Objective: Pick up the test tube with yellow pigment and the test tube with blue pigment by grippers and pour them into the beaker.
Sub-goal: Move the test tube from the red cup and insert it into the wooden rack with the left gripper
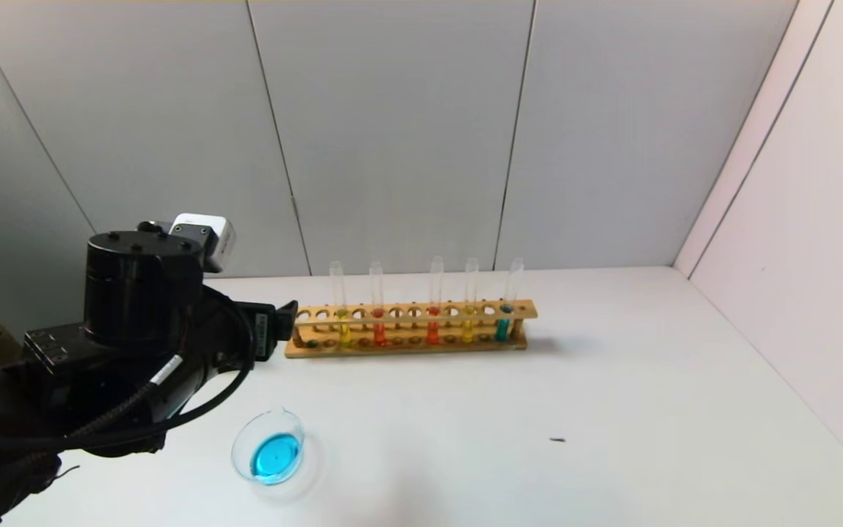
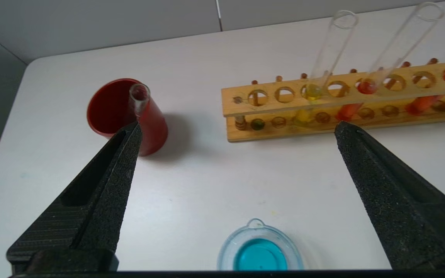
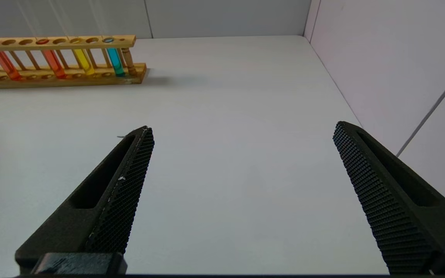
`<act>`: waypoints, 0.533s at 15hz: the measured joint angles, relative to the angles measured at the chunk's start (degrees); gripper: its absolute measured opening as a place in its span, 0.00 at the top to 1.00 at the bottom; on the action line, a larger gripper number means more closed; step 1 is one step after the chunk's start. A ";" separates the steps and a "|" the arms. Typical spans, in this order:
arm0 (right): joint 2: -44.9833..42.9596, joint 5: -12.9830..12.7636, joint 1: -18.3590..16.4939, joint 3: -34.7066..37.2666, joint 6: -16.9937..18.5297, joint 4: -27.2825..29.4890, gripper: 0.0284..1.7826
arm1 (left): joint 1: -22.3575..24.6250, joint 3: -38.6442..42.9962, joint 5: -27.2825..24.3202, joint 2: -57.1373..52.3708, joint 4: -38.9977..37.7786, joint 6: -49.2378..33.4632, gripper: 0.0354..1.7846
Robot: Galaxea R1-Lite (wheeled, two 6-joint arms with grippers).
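Observation:
The lemon-yellow test tube [image 1: 341, 322] stands upright at the left end of the wooden rack [image 1: 407, 345]; it also shows in the left wrist view [image 2: 312, 92]. No tube with light cyan-blue liquid shows. The beaker [image 1: 269, 448] holds cyan-blue liquid and stands in front of the rack's left end; it also shows in the left wrist view [image 2: 260, 251]. My left gripper [image 2: 238, 124] is open and empty, above the table between beaker and rack, pointing at the rack's left end [image 1: 282, 322]. My right gripper [image 3: 242, 127] is open and empty over bare table to the right.
The rack also holds two orange-red tubes [image 1: 378, 329], an amber-yellow tube [image 1: 468, 326] and a darker teal tube [image 1: 503, 326]. A dark-red cup [image 2: 128, 116] left of the rack holds an empty clear tube [image 2: 139, 94]. Walls stand behind and to the right.

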 joint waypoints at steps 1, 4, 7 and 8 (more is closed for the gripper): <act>0.00 0.00 0.00 0.00 0.00 0.00 0.05 | -2.23 0.07 2.27 0.41 -0.11 -2.32 0.02; 0.00 0.00 0.00 0.00 0.00 0.00 0.05 | -4.49 -0.61 3.89 3.63 -2.65 -5.50 0.02; 0.00 -0.02 0.00 0.00 0.00 -0.02 0.05 | -4.79 -0.80 3.94 8.63 -10.40 -5.68 0.02; 0.00 -0.02 0.00 0.00 0.00 0.00 0.05 | -4.82 -0.94 3.89 10.33 -12.32 -5.63 0.02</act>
